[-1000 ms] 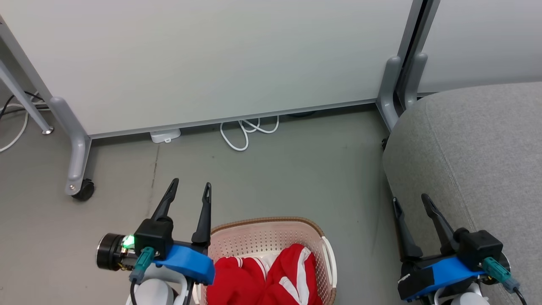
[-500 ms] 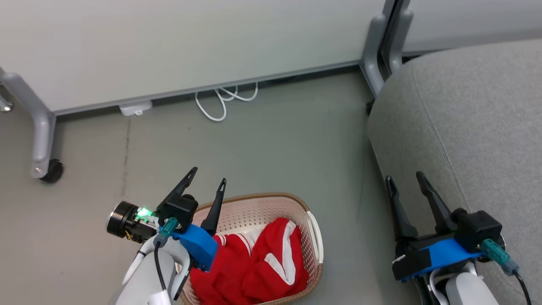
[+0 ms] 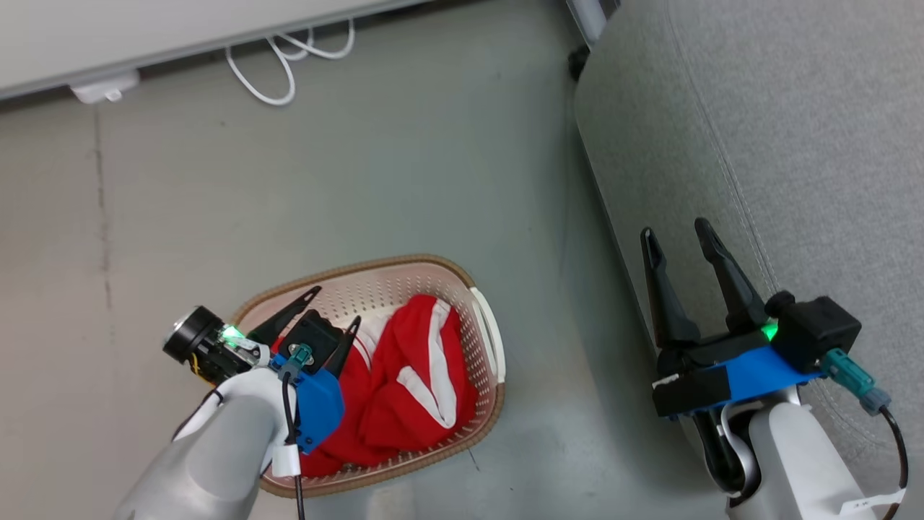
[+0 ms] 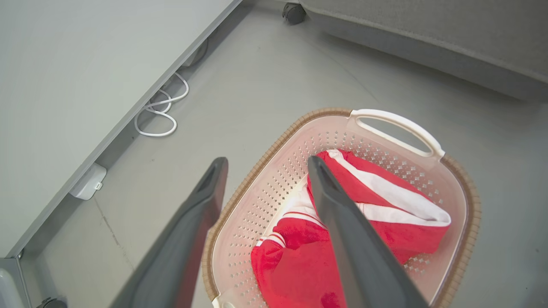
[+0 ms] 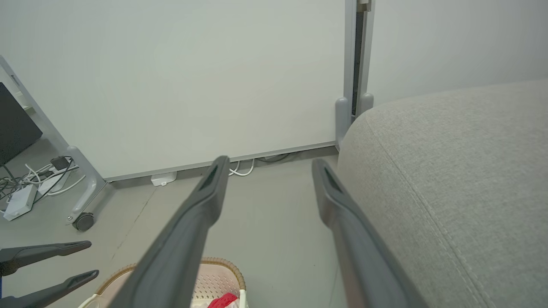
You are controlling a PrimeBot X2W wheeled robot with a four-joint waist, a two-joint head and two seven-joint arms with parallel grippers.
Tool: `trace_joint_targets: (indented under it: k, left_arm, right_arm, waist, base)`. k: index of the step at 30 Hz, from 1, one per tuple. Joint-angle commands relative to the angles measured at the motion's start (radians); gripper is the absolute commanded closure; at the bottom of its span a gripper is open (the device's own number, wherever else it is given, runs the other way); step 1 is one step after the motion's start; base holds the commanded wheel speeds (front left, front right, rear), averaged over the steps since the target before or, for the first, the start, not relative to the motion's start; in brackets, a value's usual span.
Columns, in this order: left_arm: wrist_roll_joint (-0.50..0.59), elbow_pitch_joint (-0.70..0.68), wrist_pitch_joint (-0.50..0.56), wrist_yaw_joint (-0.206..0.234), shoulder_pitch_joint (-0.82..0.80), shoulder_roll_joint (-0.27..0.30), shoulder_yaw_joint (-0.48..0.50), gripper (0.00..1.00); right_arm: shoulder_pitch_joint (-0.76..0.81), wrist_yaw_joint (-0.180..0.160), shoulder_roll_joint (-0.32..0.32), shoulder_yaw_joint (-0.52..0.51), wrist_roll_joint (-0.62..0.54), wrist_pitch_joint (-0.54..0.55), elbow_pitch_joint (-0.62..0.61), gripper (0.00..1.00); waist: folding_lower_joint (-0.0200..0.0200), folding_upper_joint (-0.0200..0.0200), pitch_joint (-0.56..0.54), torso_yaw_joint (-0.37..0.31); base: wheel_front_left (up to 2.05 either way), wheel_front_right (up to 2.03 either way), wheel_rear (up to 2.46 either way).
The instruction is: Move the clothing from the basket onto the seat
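The task is barely begun; the clothing [image 3: 411,361] lies bunched in the basket [image 3: 404,282], a heap of red fabric with white stripes filling the middle and the right end, with some bare perforated wall showing at the far end; the basket stands on the floor [image 3: 361,166], near the seat [image 3: 794,144] but apart from it, with a strip of bare floor between them; the part of the seat that shows carries no garment, so by the look of it nothing has been moved across yet.

The left gripper [image 3: 336,304] hangs over the left end of the basket with its jaws spread wide and nothing between them; in the left wrist view one finger crosses the red fabric and the other lines up over the rim and the floor outside it; whether either tip touches the cloth I cannot tell, though it looks to be above it. The right gripper [image 3: 675,227] is spread too and empty, held at the edge of the seat, well apart from the basket.

What is left, I judge, is everything: lower onto the heap, close on a fold, lift it clear of the rim, carry it to the seat and let go; how many garments are in the heap cannot be told.
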Motion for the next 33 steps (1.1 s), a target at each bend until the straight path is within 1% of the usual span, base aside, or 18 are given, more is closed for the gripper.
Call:
trace_joint_targets:
  k: [1, 5, 8, 14, 16, 20, 26, 30, 33]
  left_arm:
    - [-0.002, 0.033, -0.003, 0.0, -0.038, 0.012, -0.028, 0.0]
    - [-0.006, 0.134, 0.003, 0.0, -0.097, 0.025, -0.116, 0.0]
    - [-0.003, 0.199, 0.033, 0.0, -0.134, 0.032, -0.176, 0.0]
    - [-0.009, 0.263, 0.077, 0.0, -0.191, 0.045, -0.301, 0.0]
    - [-0.02, 0.272, 0.101, 0.0, -0.202, 0.049, -0.339, 0.0]
    - [-0.047, 0.29, 0.182, 0.0, -0.209, 0.059, -0.429, 0.0]
    - [-0.12, 0.293, 0.294, 0.0, -0.22, 0.075, -0.578, 0.0]
    - [-0.161, 0.275, 0.363, 0.0, -0.238, 0.098, -0.632, 0.0]
    - [-0.168, 0.25, 0.404, 0.0, -0.251, 0.119, -0.649, 0.0]
  right_arm:
    - [-0.025, 0.0, -0.003, 0.004, 0.01, -0.004, -0.008, 0.0]
    - [-0.056, 0.0, -0.003, 0.014, 0.022, -0.004, -0.017, 0.0]
    - [-0.081, 0.0, -0.003, 0.02, 0.03, -0.004, -0.024, 0.0]
    - [-0.118, 0.0, -0.003, 0.029, 0.04, -0.004, -0.036, 0.0]
    - [-0.127, 0.0, -0.003, 0.031, 0.042, -0.004, -0.039, 0.0]
    - [-0.142, 0.0, -0.003, 0.032, 0.044, -0.004, -0.046, 0.0]
    - [-0.159, 0.0, -0.003, 0.027, 0.047, -0.004, -0.052, 0.0]
    - [-0.177, 0.0, -0.003, 0.033, 0.052, -0.004, -0.058, 0.0]
    - [-0.186, 0.0, -0.003, 0.039, 0.057, -0.004, -0.065, 0.0]
  waist:
    - [-0.0002, 0.0, 0.062, -0.043]
    - [-0.0002, 0.0, 0.119, -0.066]
    - [-0.0002, 0.0, 0.159, -0.08]
    - [-0.0002, 0.0, 0.234, -0.104]
    - [-0.0002, 0.0, 0.254, -0.11]
    - [-0.0002, 0.0, 0.289, -0.118]
    - [-0.0002, 0.0, 0.327, -0.12]
    - [-0.0002, 0.0, 0.36, -0.121]
    - [-0.0002, 0.0, 0.389, -0.129]
  base:
    - [0.0, 0.0, 0.0]
    - [0.0, 0.0, 0.0]
    - [0.0, 0.0, 0.0]
    - [0.0, 0.0, 0.0]
    - [0.0, 0.0, 0.0]
    - [0.0, 0.0, 0.0]
    - [0.0, 0.0, 0.0]
    - [0.0, 0.0, 0.0]
    - [0.0, 0.0, 0.0]
